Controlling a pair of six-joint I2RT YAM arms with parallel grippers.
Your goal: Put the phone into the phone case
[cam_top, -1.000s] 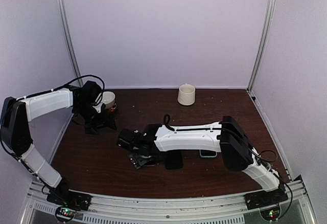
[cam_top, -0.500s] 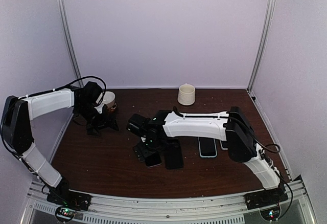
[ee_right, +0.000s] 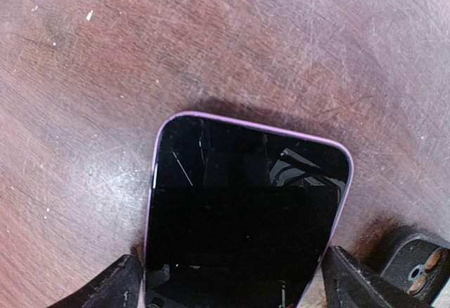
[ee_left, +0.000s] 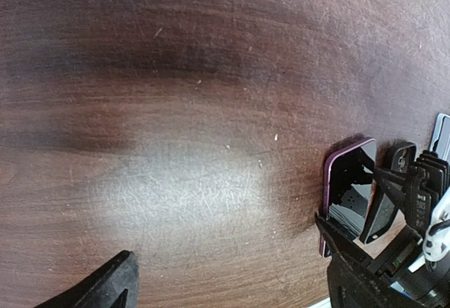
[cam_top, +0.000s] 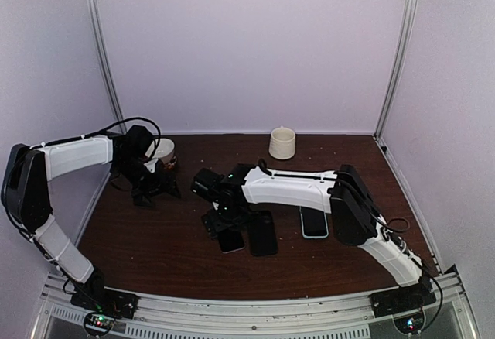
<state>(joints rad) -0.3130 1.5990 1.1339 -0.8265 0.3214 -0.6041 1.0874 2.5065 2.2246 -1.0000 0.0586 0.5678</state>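
Purple-edged phone [ee_right: 246,202] laid flat, screen up, near the middle of the brown table [ee_right: 211,41], straddled by the right gripper [ee_right: 228,280], jaws set wide at its edges, actual grip not discernible, black phone case [cam_top: 263,233] placed just right of it, left gripper [ee_left: 225,287] held agape at far left.

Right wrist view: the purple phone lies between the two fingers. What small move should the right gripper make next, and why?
Probably close the right gripper on the purple phone. It lies flat on the table, screen up, a finger at each long side, jaws open, so a grip looks ready before carrying it to the dark case.
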